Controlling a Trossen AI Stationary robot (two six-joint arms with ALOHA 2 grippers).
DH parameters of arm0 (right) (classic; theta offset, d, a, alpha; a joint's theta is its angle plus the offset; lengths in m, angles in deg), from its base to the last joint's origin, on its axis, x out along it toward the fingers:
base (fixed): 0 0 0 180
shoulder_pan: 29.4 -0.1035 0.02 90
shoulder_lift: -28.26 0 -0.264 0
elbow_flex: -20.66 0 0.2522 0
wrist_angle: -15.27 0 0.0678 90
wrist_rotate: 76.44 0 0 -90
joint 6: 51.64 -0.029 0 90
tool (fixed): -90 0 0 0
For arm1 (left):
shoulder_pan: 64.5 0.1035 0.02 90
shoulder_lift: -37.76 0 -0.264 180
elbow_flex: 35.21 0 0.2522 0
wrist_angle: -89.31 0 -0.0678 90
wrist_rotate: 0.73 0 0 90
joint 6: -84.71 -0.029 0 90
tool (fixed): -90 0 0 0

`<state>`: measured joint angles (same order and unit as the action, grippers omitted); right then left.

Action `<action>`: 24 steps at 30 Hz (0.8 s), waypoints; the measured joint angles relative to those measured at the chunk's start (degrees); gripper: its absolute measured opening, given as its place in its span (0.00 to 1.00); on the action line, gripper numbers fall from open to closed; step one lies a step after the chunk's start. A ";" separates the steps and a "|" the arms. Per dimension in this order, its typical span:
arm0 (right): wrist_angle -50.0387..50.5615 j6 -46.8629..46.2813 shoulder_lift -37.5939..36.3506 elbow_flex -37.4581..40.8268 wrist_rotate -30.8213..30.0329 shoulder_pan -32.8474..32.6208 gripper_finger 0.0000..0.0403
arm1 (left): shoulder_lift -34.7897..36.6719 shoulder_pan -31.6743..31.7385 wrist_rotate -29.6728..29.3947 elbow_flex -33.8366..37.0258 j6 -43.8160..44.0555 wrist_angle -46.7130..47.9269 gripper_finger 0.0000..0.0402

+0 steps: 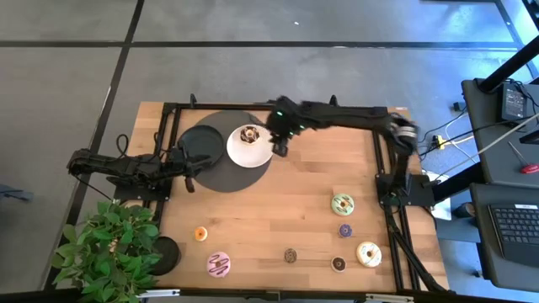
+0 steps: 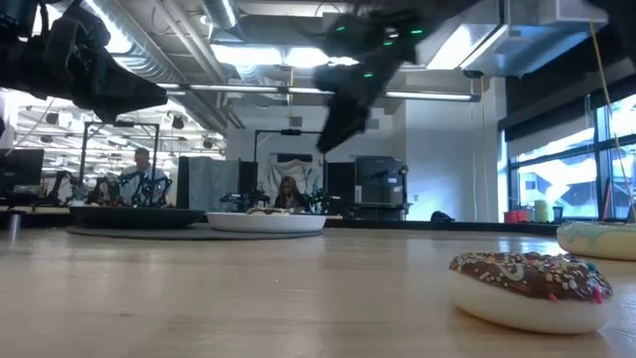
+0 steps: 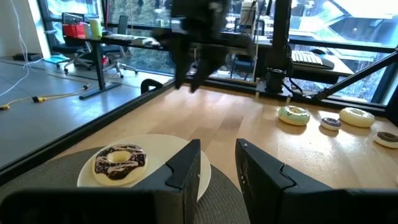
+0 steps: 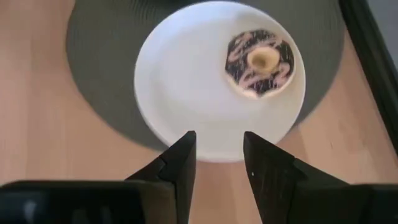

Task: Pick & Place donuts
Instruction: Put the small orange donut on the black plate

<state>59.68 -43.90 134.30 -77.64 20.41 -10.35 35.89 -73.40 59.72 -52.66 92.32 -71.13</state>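
- A chocolate donut (image 4: 260,64) with pink drizzle lies on the white plate (image 4: 186,93)
- Right gripper (image 4: 217,155) hangs above the plate's edge, fingers spread, empty
- Left gripper (image 3: 217,163) waits beside the plate, fingers parted, empty

I counted eight donuts: one (image 1: 250,134) on the single white plate (image 1: 244,153), seven loose on the table (image 1: 295,194) below it. Two black discs (image 1: 199,140) lay beside that plate, plus one plant (image 1: 109,248).
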 joint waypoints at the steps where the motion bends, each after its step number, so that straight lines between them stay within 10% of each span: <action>1: -2.94 -0.68 -3.17 4.44 -1.02 -0.66 0.34 | 0.02 0.00 0.10 0.00 0.08 -0.02 0.25; 12: -26.61 -8.11 -32.63 40.21 -21.48 -9.18 0.34 | 0.00 0.00 6.06 0.00 1.13 -0.02 0.37; 24: -33.09 -12.21 -41.39 49.65 -23.36 -9.61 0.34 | -0.06 0.00 16.97 0.00 6.92 0.57 0.57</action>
<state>26.59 -56.11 92.91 -27.99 -2.95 -19.96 35.83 -73.40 76.69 -52.66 99.24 -70.55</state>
